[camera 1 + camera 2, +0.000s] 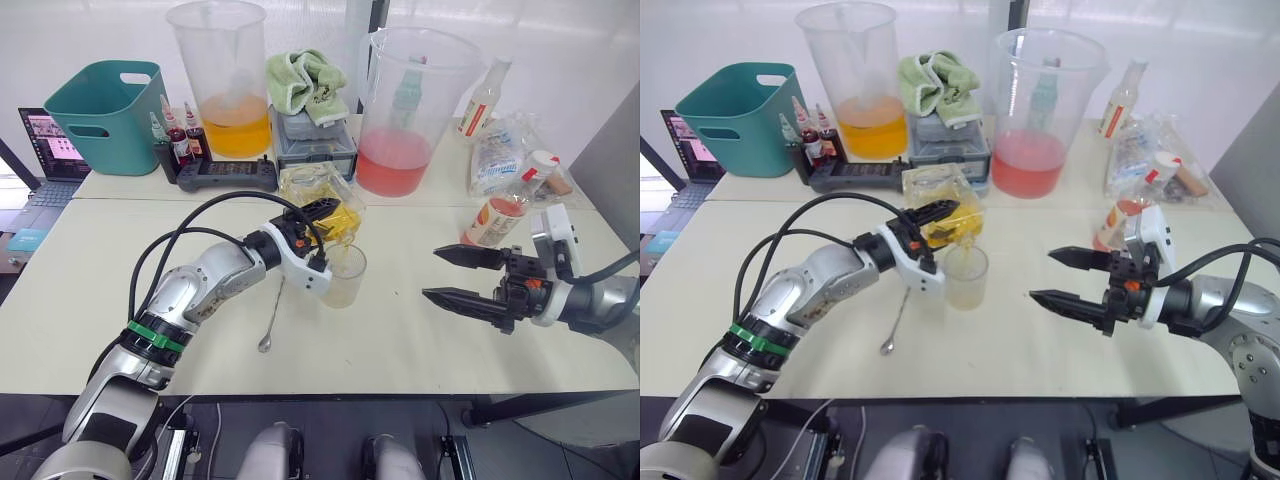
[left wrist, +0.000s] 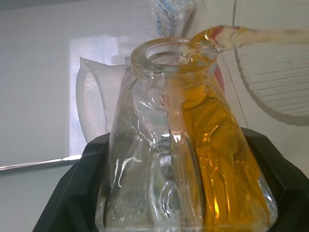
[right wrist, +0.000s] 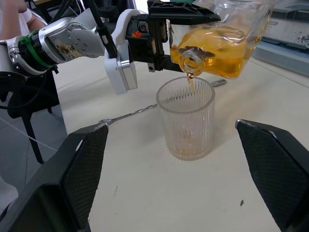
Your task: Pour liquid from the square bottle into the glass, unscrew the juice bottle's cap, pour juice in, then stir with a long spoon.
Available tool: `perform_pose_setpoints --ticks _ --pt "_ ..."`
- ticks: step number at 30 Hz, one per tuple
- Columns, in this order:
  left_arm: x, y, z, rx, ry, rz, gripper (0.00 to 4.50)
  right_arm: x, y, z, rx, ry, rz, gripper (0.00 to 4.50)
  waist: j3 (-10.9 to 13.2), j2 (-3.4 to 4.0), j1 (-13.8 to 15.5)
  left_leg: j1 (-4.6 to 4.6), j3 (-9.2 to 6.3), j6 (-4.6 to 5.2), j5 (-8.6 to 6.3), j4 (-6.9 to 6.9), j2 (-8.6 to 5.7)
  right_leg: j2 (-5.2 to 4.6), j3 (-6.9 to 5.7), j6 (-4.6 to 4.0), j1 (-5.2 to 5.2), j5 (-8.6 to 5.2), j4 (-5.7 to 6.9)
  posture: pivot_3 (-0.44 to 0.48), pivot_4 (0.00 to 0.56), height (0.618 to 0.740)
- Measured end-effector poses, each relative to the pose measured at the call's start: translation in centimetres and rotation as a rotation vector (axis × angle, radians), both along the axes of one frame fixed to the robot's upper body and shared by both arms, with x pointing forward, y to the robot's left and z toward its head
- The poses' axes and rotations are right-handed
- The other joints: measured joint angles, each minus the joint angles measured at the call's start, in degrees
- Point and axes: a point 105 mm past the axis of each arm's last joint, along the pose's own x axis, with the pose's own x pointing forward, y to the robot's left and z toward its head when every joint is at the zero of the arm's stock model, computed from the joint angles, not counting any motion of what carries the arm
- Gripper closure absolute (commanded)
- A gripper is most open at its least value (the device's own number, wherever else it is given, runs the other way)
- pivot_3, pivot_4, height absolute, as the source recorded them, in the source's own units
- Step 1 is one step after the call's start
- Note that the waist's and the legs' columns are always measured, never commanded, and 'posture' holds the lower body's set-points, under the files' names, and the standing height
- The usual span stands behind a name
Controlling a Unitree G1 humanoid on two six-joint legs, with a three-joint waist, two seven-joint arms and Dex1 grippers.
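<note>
Step 1 in hand: left gripper (image 3: 166, 36) clamps the square bottle (image 3: 227, 38), tipped approx. horizontal, neck aimed down over the glass (image 3: 186, 118) at table centre; liquid (image 3: 189, 81) streams in, only a shallow pool so far. Right gripper (image 1: 455, 275) waits wide open, empty, beside the glass. Next move presumably calls for righting the bottle, then reaching for the juice bottle (image 1: 502, 210) behind the right gripper.
</note>
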Motion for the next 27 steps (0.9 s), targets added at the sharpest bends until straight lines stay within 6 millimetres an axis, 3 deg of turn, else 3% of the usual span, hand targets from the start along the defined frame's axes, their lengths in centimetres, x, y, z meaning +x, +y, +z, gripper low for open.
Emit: perform_pose_setpoints --ticks 27 --pt "-0.26 -0.02 -0.24 0.053 -0.033 -0.020 1.71 0.14 0.52 -0.20 0.004 0.000 0.015 0.03 0.0 0.00 0.0 0.00 0.00 0.00 0.00 0.01 0.00 0.00 0.00 0.00 -0.01 0.00 0.02 0.000 0.150 0.739"
